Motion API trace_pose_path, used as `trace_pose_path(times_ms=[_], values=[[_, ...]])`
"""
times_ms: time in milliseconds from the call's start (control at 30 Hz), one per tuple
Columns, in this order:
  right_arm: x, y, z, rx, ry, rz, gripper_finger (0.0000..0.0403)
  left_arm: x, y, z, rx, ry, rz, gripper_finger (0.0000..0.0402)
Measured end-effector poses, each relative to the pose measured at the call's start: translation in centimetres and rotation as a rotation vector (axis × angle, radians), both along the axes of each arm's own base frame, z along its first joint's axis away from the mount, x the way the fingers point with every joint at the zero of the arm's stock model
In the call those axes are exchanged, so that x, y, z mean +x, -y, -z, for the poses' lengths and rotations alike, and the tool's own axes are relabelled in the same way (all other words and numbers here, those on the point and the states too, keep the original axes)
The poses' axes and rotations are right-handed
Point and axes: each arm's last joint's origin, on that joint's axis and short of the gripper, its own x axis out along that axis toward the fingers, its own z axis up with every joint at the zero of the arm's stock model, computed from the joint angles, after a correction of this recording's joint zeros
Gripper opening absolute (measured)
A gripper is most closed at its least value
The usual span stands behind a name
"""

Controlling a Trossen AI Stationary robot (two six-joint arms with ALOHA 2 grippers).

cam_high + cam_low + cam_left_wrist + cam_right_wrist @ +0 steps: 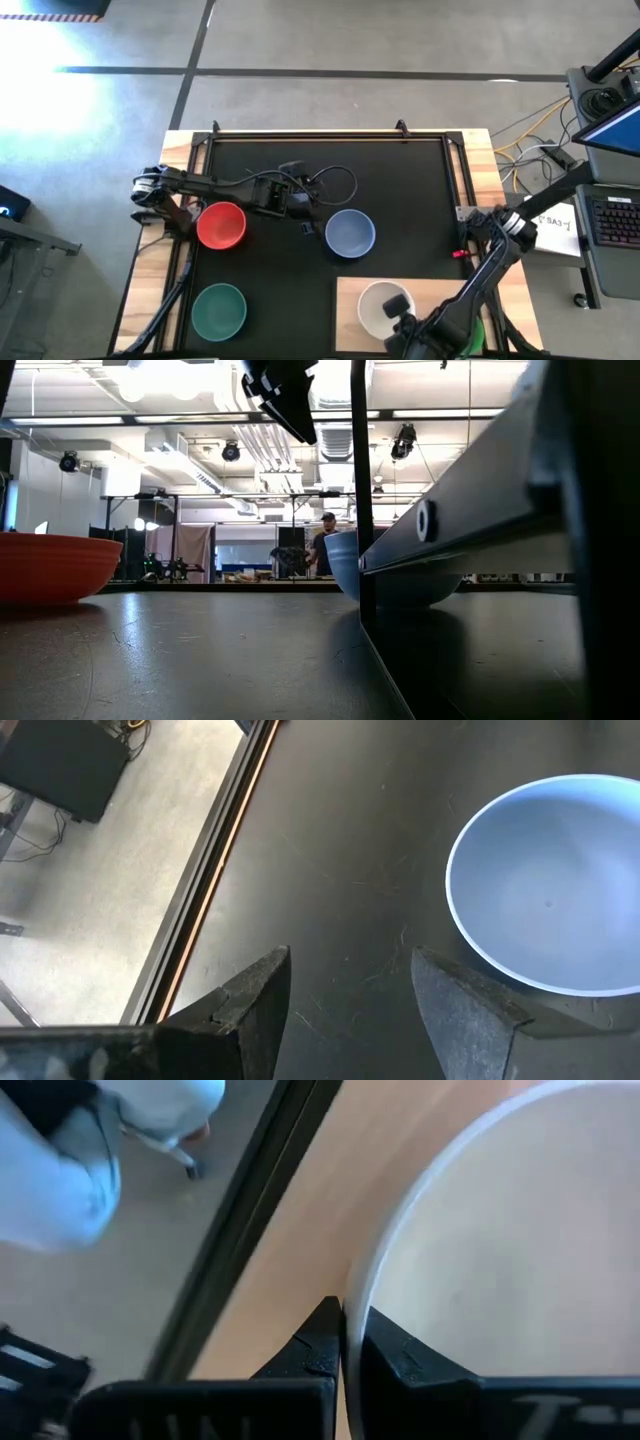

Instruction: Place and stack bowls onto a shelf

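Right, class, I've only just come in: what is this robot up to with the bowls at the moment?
The right gripper is shut on the rim of the white bowl, which sits on the wooden shelf. The left gripper is open above the black mat, beside the periwinkle bowl. The red bowl and teal-green bowl sit on the mat, not yet on the shelf.

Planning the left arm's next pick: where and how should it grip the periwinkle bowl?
Pinch the rim of the periwinkle bowl on the side nearest the left gripper, coming from above, one finger inside: it sits upright and open, too wide to span.
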Motion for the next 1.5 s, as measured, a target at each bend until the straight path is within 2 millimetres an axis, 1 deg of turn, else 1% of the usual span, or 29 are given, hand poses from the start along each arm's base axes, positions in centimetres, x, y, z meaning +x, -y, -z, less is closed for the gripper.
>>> trace_pose_path(times_ms=[100, 200, 400, 500, 633, 800, 933, 1033, 1100, 1200, 1367, 1500], values=[[-0.1, 0.1, -0.5, 0.039, 0.004, 0.070, 0.0011, 0.0, 0.0, 0.0, 0.000, 0.000, 0.000, 0.0192], [0.0, 0.0, -0.6, 0.065, -0.005, 0.111, 0.0021, 0.0, 0.0, 0.0, -0.002, 0.003, -0.003, 0.0192], [0.1, -0.4, -0.7, 0.131, -0.014, 0.118, 0.0062, 0.0, 0.0, 0.0, -0.006, 0.007, -0.008, 0.0192], [0.0, -0.2, -1.2, 0.138, -0.017, 0.114, 0.0088, 0.0, 0.0, 0.0, -0.006, 0.007, -0.009, 0.0192], [-0.5, 0.3, -2.7, 0.184, -0.008, 0.106, 0.0113, 0.0, 0.0, 0.0, -0.020, 0.006, 0.000, 0.0192], [-1.0, 1.8, -5.4, 0.206, 0.079, 0.140, 0.0122, 0.2, 0.4, 0.4, -0.085, -0.053, 0.163, 0.0192], [-1.5, 3.5, -7.3, 0.174, 0.168, 0.185, 0.0123, 0.4, 1.1, 1.5, -0.186, -0.102, 0.404, 0.0192], [-1.8, 4.5, -8.4, 0.149, 0.223, 0.218, 0.0123, 0.9, 1.8, 2.8, -0.298, -0.060, 0.608, 0.0192], [-2.1, 5.1, -9.0, 0.143, 0.242, 0.228, 0.0123, 1.0, 2.1, 3.9, -0.297, -0.047, 0.684, 0.0192], [-2.3, 5.4, -9.4, 0.140, 0.248, 0.226, 0.0123, 1.1, 2.2, 5.4, -0.246, -0.049, 0.753, 0.0190], [-2.6, 5.8, -9.3, 0.086, 0.243, 0.217, 0.0123, 0.9, 2.2, 7.7, -0.200, -0.033, 0.800, 0.0177], [-2.8, 6.1, -9.0, 0.036, 0.218, 0.214, 0.0123, 1.2, 2.2, 8.6, -0.183, 0.055, 0.824, 0.0164]])
